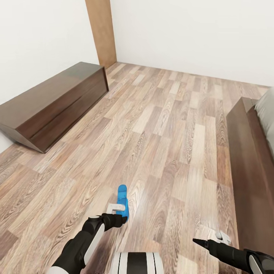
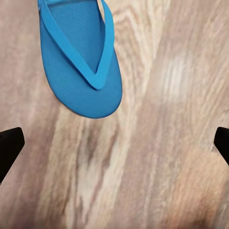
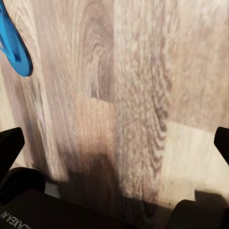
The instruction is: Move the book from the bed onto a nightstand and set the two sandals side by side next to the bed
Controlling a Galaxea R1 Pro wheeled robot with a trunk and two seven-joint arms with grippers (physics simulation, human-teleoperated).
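My left gripper [image 1: 118,208] hangs with its jaws spread wide over the blue sandal [image 1: 122,201], which lies flat on the plank floor [image 1: 160,125] at twelve o'clock, close in front of me. The bed [image 1: 253,167] sits at three o'clock. My right gripper [image 1: 224,239] also stands apart, empty. I should drop straight down and pinch the sole's edge (not the thong strap, which would swing).

White walls [image 1: 182,30], wood-plank floor [image 1: 160,125], long low dark cabinet [image 1: 53,104], tan wooden post [image 1: 101,32]
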